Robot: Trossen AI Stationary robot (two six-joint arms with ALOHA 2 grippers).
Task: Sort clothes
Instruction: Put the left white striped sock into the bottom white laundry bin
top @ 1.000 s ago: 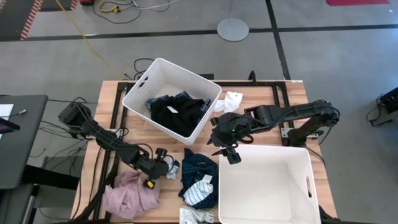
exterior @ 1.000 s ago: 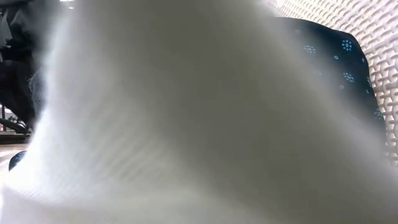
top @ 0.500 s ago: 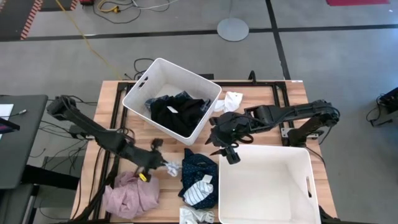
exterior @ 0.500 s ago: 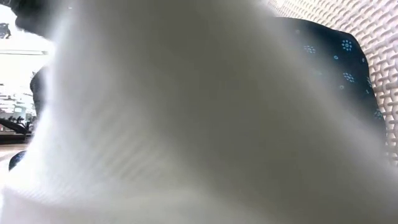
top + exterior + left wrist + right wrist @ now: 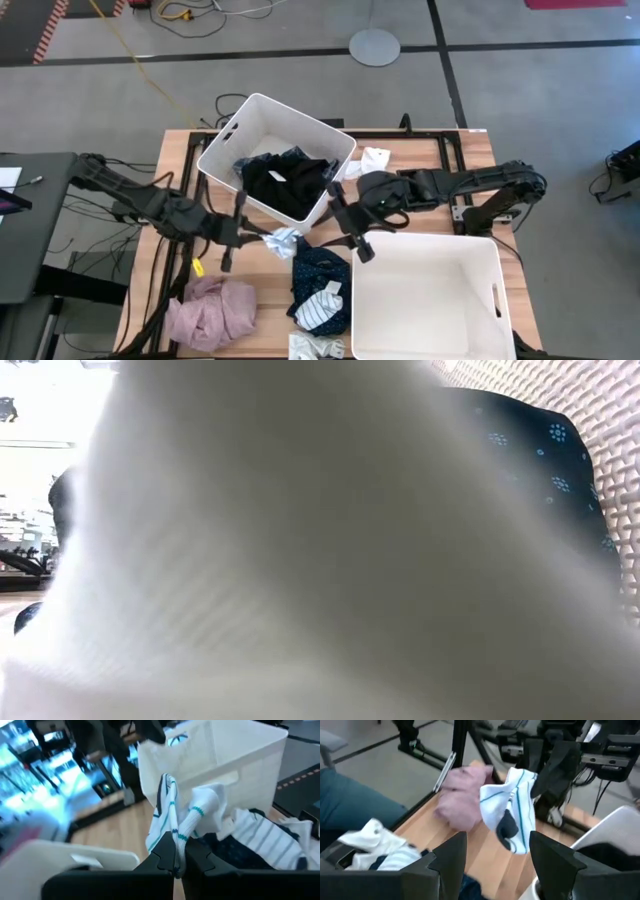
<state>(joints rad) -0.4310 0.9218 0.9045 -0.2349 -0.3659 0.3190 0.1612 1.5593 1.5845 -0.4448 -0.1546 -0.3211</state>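
A wooden table (image 5: pixel 180 165) stands on a grey floor crossed by cables, with two white bins on it: the far bin (image 5: pixel 275 155) holding a black garment (image 5: pixel 285 182), and the near bin (image 5: pixel 425 295) at the right.

The left gripper (image 5: pixel 262 232) is clamped on a white sock with teal stripes (image 5: pixel 284 241), held off the table between the two bins. The right gripper (image 5: pixel 347 228) stands just beside it with fingers apart and nothing between them. The step in hand looks like carrying or handing over this sock; the next move calls for bringing it above the right bin, or between the waiting right fingers, before letting go.

A pink garment (image 5: pixel 210 310) lies at the near left, a navy dotted garment (image 5: pixel 322 270) under a striped piece (image 5: pixel 322 308) in the middle.

The left wrist view shows the pinch on the sock's edge (image 5: pixel 175 827); the right wrist view shows it hanging free (image 5: pixel 510 815). The low view is mostly blocked by pale cloth (image 5: pixel 300 560).
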